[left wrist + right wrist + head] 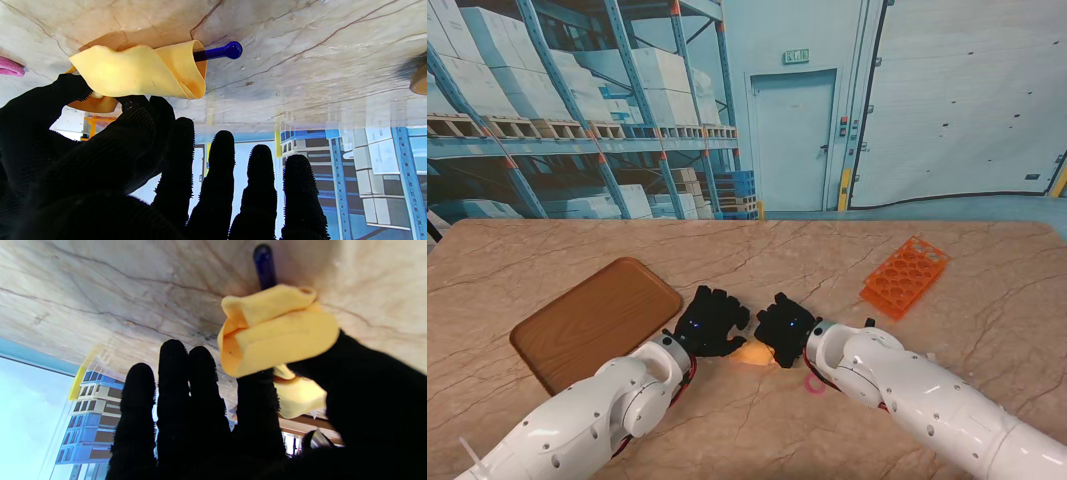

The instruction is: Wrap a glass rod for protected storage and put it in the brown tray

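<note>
Both my left hand (711,320) and right hand (785,327) pinch the yellow cloth (140,71) rolled around the blue glass rod (220,52).

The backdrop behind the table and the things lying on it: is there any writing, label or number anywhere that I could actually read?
Green sign over the door on the printed warehouse backdrop: it has pale marks, too small and blurred to read.
Cartons on the backdrop's shelves: no legible print.
Brown tray, orange rack, yellow cloth, blue glass rod: no text or label visible.
So nothing can be read.
</note>
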`<action>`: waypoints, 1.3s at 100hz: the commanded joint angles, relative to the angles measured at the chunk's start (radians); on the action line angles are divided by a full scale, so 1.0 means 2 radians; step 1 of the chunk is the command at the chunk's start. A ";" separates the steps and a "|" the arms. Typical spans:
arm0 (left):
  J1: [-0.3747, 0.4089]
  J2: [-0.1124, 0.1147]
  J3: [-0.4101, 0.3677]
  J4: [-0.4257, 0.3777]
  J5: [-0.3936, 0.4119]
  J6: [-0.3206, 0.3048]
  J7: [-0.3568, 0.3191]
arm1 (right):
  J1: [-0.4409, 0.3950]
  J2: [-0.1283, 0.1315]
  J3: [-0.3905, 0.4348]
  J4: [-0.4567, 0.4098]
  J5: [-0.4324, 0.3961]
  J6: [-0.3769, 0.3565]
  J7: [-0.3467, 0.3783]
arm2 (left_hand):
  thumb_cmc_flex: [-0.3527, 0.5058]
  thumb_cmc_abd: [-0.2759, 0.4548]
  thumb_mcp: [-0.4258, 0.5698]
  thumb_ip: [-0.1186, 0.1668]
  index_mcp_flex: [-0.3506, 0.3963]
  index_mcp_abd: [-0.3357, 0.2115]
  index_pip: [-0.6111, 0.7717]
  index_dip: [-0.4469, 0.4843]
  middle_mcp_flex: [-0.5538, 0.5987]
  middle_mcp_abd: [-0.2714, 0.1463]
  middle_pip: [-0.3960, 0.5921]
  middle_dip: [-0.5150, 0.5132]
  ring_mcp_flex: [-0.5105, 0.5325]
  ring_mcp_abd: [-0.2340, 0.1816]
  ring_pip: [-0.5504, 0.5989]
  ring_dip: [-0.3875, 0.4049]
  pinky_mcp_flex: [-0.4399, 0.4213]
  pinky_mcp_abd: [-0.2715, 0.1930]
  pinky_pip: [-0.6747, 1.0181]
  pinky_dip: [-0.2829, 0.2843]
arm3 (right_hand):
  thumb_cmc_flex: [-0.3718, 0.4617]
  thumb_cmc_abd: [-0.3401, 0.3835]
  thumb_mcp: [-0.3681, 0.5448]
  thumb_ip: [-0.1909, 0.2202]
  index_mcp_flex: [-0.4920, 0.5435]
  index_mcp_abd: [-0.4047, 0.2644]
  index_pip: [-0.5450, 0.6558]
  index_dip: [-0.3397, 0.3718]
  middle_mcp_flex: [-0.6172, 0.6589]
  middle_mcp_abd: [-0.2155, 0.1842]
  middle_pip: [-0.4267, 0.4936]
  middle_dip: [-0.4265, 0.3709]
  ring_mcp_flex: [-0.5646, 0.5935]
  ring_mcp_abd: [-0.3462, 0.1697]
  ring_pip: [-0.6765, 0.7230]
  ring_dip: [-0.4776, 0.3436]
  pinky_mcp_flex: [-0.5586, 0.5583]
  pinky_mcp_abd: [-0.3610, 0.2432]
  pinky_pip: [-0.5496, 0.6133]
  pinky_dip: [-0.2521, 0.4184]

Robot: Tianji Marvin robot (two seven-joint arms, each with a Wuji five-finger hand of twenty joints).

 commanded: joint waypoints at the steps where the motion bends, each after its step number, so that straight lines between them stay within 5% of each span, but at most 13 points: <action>1: 0.006 -0.001 -0.003 -0.006 -0.003 -0.001 0.000 | -0.007 0.001 -0.006 0.018 0.001 -0.006 0.008 | 0.003 -0.004 0.002 -0.014 0.004 0.006 0.008 -0.004 -0.005 0.014 -0.005 0.002 -0.011 0.012 0.002 0.002 -0.009 0.004 0.006 -0.001 | 0.032 -0.004 -0.004 0.013 0.036 -0.051 0.012 -0.010 0.017 0.000 0.015 0.000 0.011 0.005 0.018 0.003 0.004 0.012 0.016 -0.006; 14: 0.008 -0.001 -0.005 -0.010 -0.005 -0.004 -0.003 | -0.017 -0.001 0.011 0.016 -0.001 -0.015 -0.011 | -0.028 0.025 -0.006 0.001 -0.007 0.019 -0.039 -0.002 -0.012 0.017 -0.014 -0.001 -0.015 0.013 -0.003 0.001 -0.013 0.005 0.000 -0.003 | 0.023 0.022 -0.001 0.049 0.018 -0.081 0.018 0.028 0.026 -0.007 0.030 0.005 0.021 -0.005 0.036 0.008 0.009 0.006 0.024 -0.011; 29: 0.006 -0.003 -0.008 -0.009 -0.018 -0.009 -0.008 | -0.039 -0.001 0.050 0.001 -0.019 -0.031 -0.039 | -0.061 0.055 -0.026 0.022 -0.028 0.037 -0.110 -0.011 -0.032 0.017 -0.034 -0.012 -0.024 0.008 -0.012 -0.002 -0.014 -0.013 -0.028 -0.019 | 0.021 0.042 -0.021 0.047 0.002 -0.105 0.016 0.037 0.022 -0.008 0.045 0.013 0.020 -0.013 0.052 0.015 0.008 0.002 0.027 -0.014; 48: 0.004 -0.002 -0.013 -0.015 -0.037 -0.023 -0.032 | -0.054 0.000 0.082 -0.016 -0.035 -0.050 -0.054 | -0.103 0.017 -0.068 0.017 -0.042 0.048 -0.192 -0.047 -0.051 0.022 -0.077 -0.042 -0.034 0.001 -0.047 -0.020 -0.010 -0.026 -0.106 -0.059 | 0.027 0.059 -0.038 0.016 -0.006 -0.121 0.008 0.037 0.015 -0.004 0.055 0.020 0.015 -0.015 0.065 0.021 0.002 0.002 0.026 -0.017; 75: -0.015 -0.001 -0.003 -0.020 -0.081 -0.033 -0.090 | -0.057 0.000 0.095 -0.024 -0.044 -0.062 -0.066 | -0.132 -0.011 -0.094 0.014 -0.050 0.061 -0.288 -0.100 -0.071 0.026 -0.146 -0.094 -0.040 -0.017 -0.134 -0.086 -0.003 -0.045 -0.237 -0.120 | 0.030 0.062 -0.045 0.004 -0.006 -0.130 0.004 0.038 0.013 -0.002 0.063 0.027 0.013 -0.015 0.076 0.027 -0.001 0.003 0.025 -0.018; 105: -0.038 -0.011 0.023 -0.006 -0.148 0.000 -0.123 | -0.055 0.000 0.094 -0.023 -0.044 -0.068 -0.071 | -0.126 -0.026 -0.077 0.014 -0.070 0.073 -0.327 -0.125 -0.078 0.030 -0.171 -0.119 -0.046 -0.020 -0.153 -0.123 0.001 -0.062 -0.311 -0.144 | 0.033 0.063 -0.048 0.000 -0.004 -0.131 0.002 0.038 0.012 -0.001 0.062 0.028 0.011 -0.014 0.076 0.028 -0.004 0.005 0.023 -0.018; 130: -0.053 -0.020 0.039 0.014 -0.194 0.012 -0.132 | -0.050 -0.001 0.091 -0.018 -0.040 -0.072 -0.076 | -0.124 -0.042 -0.030 0.011 -0.119 0.044 -0.304 -0.120 -0.065 0.022 -0.160 -0.125 -0.028 -0.025 -0.144 -0.130 0.005 -0.072 -0.318 -0.146 | 0.033 0.063 -0.048 0.000 -0.004 -0.130 0.002 0.039 0.012 -0.001 0.062 0.029 0.011 -0.014 0.076 0.028 -0.004 0.006 0.023 -0.018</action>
